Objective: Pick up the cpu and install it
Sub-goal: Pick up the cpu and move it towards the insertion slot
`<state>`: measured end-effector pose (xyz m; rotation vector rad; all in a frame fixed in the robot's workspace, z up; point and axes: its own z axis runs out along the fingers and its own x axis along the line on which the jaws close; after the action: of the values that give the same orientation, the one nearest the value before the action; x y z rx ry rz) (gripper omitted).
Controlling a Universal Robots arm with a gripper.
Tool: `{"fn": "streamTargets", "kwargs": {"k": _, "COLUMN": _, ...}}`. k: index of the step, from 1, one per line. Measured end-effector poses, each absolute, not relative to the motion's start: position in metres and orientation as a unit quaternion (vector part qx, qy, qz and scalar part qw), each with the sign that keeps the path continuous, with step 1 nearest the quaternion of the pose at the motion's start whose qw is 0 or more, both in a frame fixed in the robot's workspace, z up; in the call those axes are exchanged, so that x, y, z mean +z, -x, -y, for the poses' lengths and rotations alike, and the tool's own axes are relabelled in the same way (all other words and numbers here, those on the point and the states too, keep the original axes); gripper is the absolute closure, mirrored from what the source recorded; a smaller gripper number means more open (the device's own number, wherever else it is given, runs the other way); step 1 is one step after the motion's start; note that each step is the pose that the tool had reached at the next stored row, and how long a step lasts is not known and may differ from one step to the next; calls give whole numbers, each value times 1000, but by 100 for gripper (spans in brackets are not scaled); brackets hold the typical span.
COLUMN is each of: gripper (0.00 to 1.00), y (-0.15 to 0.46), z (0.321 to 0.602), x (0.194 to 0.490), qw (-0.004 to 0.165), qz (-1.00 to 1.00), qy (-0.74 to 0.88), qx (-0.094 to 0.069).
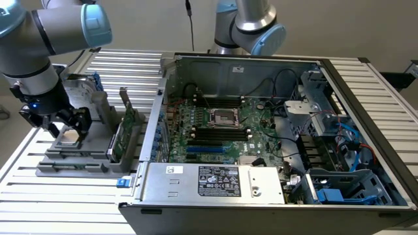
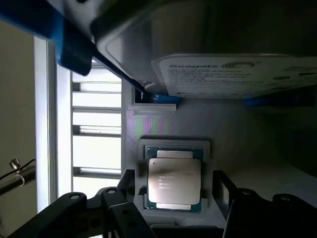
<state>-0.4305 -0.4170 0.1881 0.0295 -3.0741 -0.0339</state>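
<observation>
The claw [image 1: 65,126] was spread wide, its two dark fingers [image 2: 126,186] standing one on each side of the chip [image 2: 174,182] without pinching it. In the wrist view a gap showed between the chip and each finger. The chip lay flat, silver face up, in a square pocket of a grey holder [image 2: 173,145], directly between the fingers and just below the claw. From the exterior view the claw hung low over the holder's end toward that view's left, with the pale chip [image 1: 70,134] showing between the fingers.

A hard drive [image 2: 237,74] with a white label stood in the same holder, close beyond the chip. A green card [image 1: 128,128] stood upright on the side of the holder nearest the open computer case [image 1: 261,200]. Inside the case, well apart from the claw, the board's socket [image 1: 224,117] lay bare. Holder and case rested on a slatted desk [image 1: 39,200].
</observation>
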Motion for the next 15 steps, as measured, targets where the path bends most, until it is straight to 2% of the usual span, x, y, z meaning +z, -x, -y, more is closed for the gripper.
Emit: {"fn": "streamTargets", "kwargs": {"k": 15, "gripper": 27, "y": 430, "z": 416, "x": 188, "qw": 34, "qz": 999, "qy": -8, "qx": -11}}
